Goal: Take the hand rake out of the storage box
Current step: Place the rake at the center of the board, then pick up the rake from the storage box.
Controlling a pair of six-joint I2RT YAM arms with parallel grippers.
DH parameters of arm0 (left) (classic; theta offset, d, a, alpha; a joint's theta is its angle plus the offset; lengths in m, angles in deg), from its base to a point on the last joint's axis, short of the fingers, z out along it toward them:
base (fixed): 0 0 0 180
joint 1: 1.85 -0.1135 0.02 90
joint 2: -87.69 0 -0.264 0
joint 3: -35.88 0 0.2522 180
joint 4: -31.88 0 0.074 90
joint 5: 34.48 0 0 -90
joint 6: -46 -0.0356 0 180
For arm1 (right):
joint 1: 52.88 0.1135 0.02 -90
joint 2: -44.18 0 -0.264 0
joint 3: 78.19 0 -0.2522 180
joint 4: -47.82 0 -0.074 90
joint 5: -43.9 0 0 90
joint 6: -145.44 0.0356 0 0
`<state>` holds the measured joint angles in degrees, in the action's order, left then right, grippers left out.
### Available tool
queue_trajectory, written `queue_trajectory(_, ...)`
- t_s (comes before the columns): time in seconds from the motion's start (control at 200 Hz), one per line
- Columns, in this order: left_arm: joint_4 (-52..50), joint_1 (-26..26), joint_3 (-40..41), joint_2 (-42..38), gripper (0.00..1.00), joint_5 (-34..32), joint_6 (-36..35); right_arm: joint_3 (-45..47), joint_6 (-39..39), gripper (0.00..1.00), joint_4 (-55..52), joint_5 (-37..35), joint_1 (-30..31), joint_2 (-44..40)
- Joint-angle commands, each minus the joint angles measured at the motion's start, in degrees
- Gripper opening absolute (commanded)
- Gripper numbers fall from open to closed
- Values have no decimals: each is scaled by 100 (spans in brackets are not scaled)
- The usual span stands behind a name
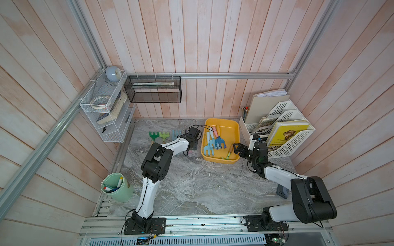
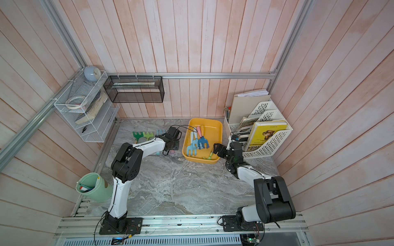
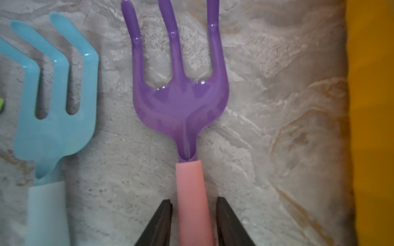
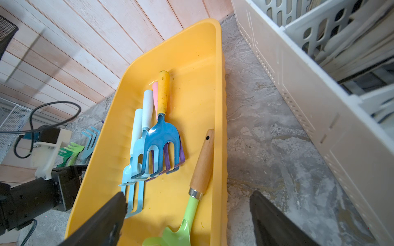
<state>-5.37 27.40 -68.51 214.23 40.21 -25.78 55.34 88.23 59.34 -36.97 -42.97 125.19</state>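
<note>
Jaws of the left gripper (image 3: 193, 215) flank the purple rake (image 3: 181, 102) handle; grip unclear. Right gripper (image 4: 188, 193) gapes astride the box (image 4: 191, 53) edge.

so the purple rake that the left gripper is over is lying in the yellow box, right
No. That purple rake lies on the table beside the yellow box, not in it, with the left gripper over it. The left wrist view shows this.

I see the storage box (image 1: 231, 130) right of centre in a top view.
Inside it lie hand rakes (image 1: 220, 143); other rakes (image 1: 154, 135) lie on the table (image 1: 191, 187) to its left, the file rack (image 1: 298, 138) just to its right.
</note>
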Motion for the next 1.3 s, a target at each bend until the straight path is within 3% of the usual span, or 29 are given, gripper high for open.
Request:
queue_trajectory(0.0,-237,-43,155,-25,30,-139,131,1,7,93,56,63,-24,71)
queue_trajectory(0.25,-224,-60,457,-267,23,-310,555,19,16,93,87,80,-24,81)
queue_trajectory(0.415,-100,-68,496,-285,30,-180,508,29,25,93,100,116,-24,66)
queue_trajectory(0.49,-140,-69,427,-345,40,-215,458,53,18,92,108,81,-24,39)
queue_trajectory(0.56,-284,-94,239,-462,60,-332,382,57,8,93,100,63,-33,37)
queue_trajectory(0.7,-269,-96,-174,-968,67,-498,75,54,-6,93,109,67,-26,72)
queue_trajectory(0.765,62,-58,-175,-1290,73,-338,-198,16,-40,93,71,78,-25,102)
queue_trajectory(0.785,204,-45,-127,-1402,80,-270,-264,-8,-59,93,53,91,-24,115)
queue_trajectory(0.805,357,-41,-60,-1524,96,-172,-350,-29,-77,93,40,110,-20,124)
queue_trajectory(0.825,538,-42,44,-1652,100,-3,-416,-46,-93,92,31,130,-24,133)
queue_trajectory(0.935,1883,-84,1126,-2540,100,565,-588,-295,-229,88,-128,264,34,223)
queue_trajectory(1.055,3177,-229,2459,-3424,100,615,-751,-1155,-616,87,-916,20,388,587)
queue_trajectory(1.165,3847,-314,3320,-3916,100,210,-979,-2289,-874,87,-1537,-282,663,1387)
queue_trajectory(1.295,3988,-711,3944,-4182,100,472,-833,-3865,-1064,83,-2376,-562,753,2713)
